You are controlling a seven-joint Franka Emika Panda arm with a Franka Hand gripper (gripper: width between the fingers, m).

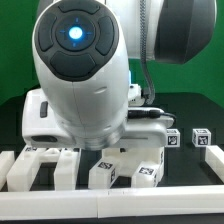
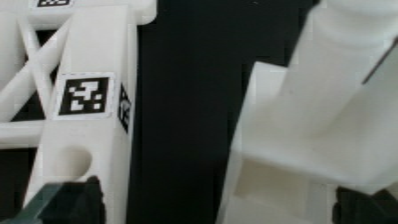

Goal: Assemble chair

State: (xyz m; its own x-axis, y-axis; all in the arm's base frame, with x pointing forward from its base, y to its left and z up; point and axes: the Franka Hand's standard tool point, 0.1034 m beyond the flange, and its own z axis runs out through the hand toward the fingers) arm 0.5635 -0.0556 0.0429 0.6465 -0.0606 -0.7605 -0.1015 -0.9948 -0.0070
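In the wrist view the chair's X-braced panel (image 2: 71,60) lies close below the camera, a black-and-white tag (image 2: 86,95) on its bar. Beside it, across a dark gap, sits a blocky white chair part (image 2: 302,130). My gripper (image 2: 217,205) is open, its dark fingertips (image 2: 71,203) standing wide apart. One is by the panel's bar and the other is at the blocky part. Neither part looks clamped. In the exterior view the arm's body (image 1: 80,70) hides the gripper. Loose white chair parts (image 1: 115,168) lie on the black table in front of it.
More tagged white pieces (image 1: 40,160) lie at the exterior view's front centre. Two small tagged blocks (image 1: 203,137) stand at its right. A plain white border rail (image 1: 213,162) runs along the front right. The backdrop is green.
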